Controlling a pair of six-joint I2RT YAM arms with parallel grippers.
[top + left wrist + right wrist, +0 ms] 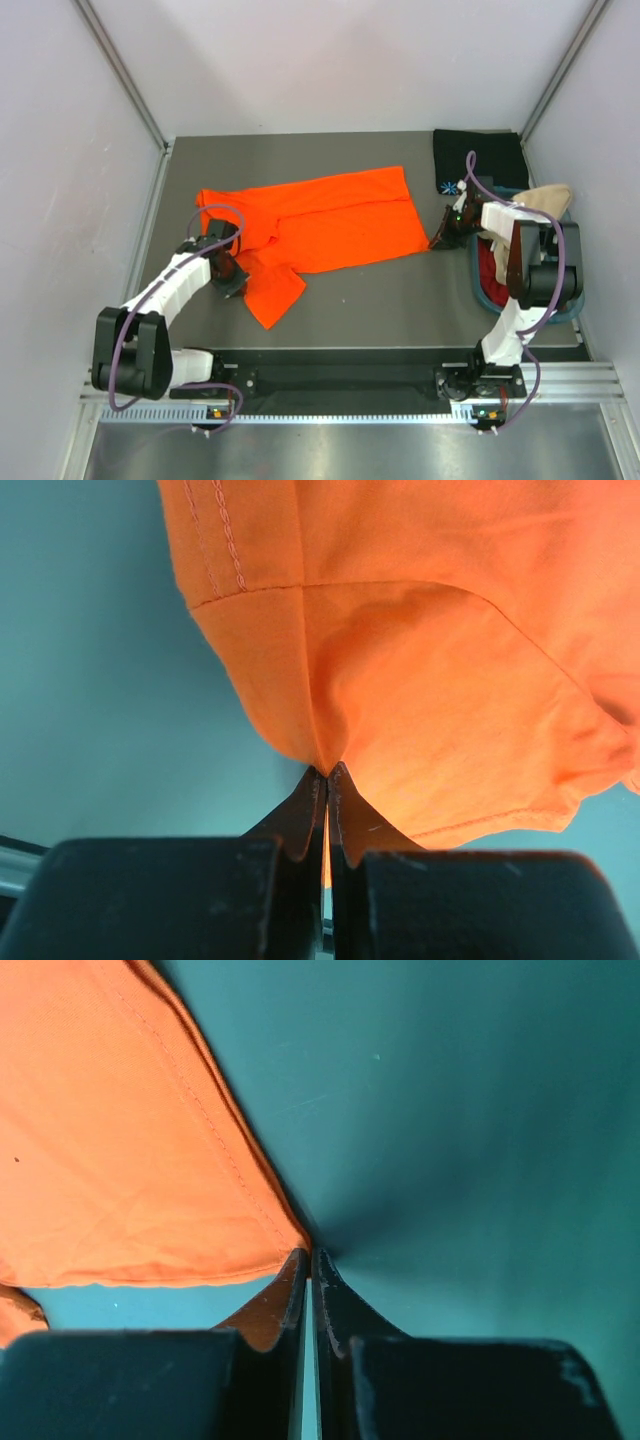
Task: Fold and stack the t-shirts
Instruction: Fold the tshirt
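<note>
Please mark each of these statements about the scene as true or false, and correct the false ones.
1. The orange t-shirt lies spread on the table. True.
2. The left claw is open and holds nothing. False: it is shut on a fold of the orange t-shirt.
3. The black t-shirt lies at the far right corner of the table. True.
4. The beige t-shirt lies on top of the orange t-shirt. False: it is at the teal tub on the right, apart from the orange one.
5. The right claw is shut at a corner of the orange t-shirt. True.
</note>
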